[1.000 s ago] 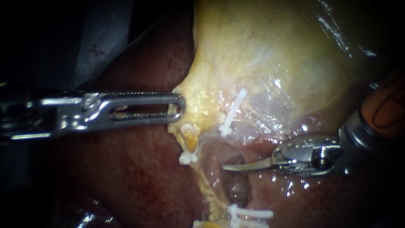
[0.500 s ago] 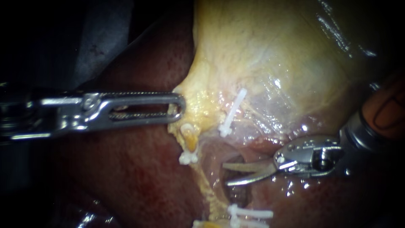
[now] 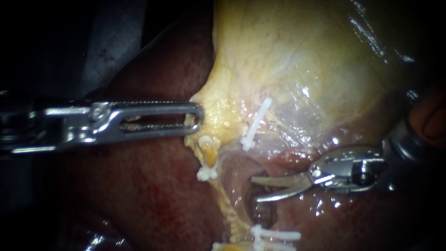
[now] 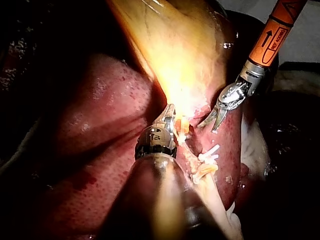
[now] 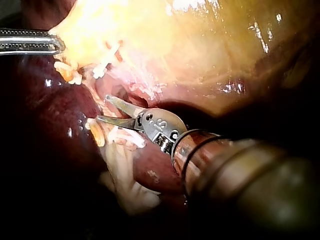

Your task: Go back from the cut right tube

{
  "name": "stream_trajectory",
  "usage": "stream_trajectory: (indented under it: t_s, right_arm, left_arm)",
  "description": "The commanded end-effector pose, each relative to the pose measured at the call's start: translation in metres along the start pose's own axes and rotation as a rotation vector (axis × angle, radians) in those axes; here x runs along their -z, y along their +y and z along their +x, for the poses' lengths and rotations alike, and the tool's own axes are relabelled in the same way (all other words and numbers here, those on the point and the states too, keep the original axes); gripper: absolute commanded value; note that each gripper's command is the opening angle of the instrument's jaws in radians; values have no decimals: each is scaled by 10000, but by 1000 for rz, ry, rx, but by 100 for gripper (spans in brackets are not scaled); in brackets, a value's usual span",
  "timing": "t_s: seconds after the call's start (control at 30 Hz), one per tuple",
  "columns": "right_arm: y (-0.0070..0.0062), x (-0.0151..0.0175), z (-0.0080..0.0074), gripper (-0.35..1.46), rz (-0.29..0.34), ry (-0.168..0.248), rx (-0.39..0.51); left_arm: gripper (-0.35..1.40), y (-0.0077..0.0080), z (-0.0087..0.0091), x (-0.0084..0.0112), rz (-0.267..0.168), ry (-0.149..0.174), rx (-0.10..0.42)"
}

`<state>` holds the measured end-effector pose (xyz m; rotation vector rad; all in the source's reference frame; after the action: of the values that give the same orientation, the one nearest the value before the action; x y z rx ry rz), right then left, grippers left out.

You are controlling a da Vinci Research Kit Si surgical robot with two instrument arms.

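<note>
Blades on the right instrument [image 3: 255, 189] stand parted in a narrow V with nothing between them. Their curved tips sit over a dark hollow in the liver [image 3: 153, 195], just below the lower edge of the gallbladder [image 3: 288, 60]. From where I stand, its silver wrist and orange-marked shaft run off toward the liver's right side. The cut right tube [image 3: 245, 145] is in two parts. Its upper stump hangs at the gallbladder's lower edge, crossed by a slanted white clip [image 3: 257, 120] just above the blade tips and clear of them. Lower down, past the hollow, a pair of white clips [image 3: 272, 234] lies across the other stump. The blades sit in the gap between those two ends and touch neither clip, as far as I can see. Just beside the upper stump, a short yellow stub [image 3: 210, 155] ends in another small clip [image 3: 206, 174]. Beyond that, the left instrument [image 3: 197, 120] has its long slotted jaws closed onto the gallbladder's pale yellow edge, pinching the tissue from both sides. Its shaft lies level across the dark red liver. The gallbladder rises behind everything, glossy and yellow, with the liver's mottled surface under and around it.
</note>
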<state>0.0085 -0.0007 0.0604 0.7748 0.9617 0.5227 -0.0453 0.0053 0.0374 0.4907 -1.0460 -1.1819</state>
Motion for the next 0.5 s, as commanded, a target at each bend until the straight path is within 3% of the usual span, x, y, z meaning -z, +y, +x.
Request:
stream_trajectory:
  t_s: [0.03, 0.2, 0.5]
  right_arm:
    - [0, 5, 3, 41, -3, 8, 9]
    - [-1, 32, 19, 42, -21, 30, 29]
    - [3, 77, 45, 62, -69, 73, 104]
  left_arm:
    - [-35, 2, 0, 0, 2, 1, 0]
    - [-35, 4, 0, 0, 2, 1, -1]
    - [-35, 4, 1, 0, 2, 0, -1]
